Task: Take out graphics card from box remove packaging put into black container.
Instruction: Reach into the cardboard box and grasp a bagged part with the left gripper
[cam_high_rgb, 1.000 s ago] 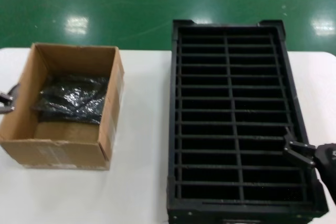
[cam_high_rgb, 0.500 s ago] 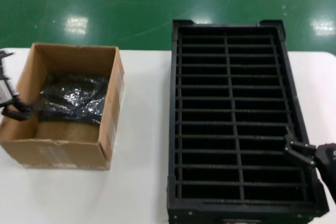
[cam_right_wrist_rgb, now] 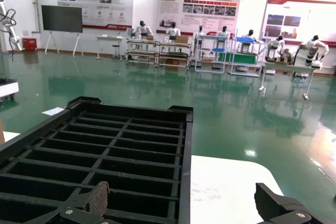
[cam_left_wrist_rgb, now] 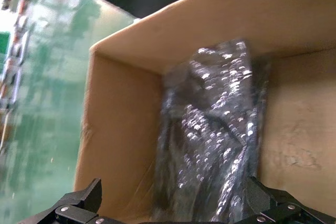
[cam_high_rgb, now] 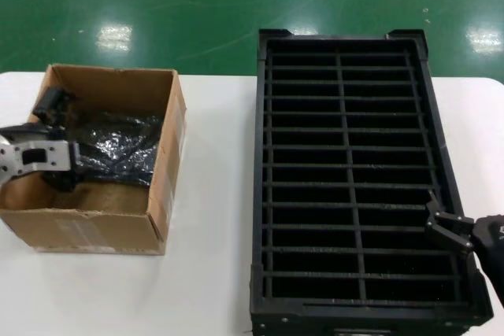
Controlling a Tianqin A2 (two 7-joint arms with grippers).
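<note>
Inside the box (cam_high_rgb: 161,194), glossy wrinkled dark packaging (cam_high_rgb: 118,151) glints.

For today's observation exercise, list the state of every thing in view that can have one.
box: open-topped, upright on the table.
plastic-wrapped bundle: lying inside the box, wrapped.
black container: slots empty.
left gripper: open, reaching into the box.
right gripper: open, at the container's near right corner.

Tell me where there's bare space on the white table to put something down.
Bare white table lies between the brown cardboard box and the large black slotted plastic crate, and along the near edge before the box. Crowded: inside the box, where the left gripper reaches over shiny dark wrapped bundles.
</note>
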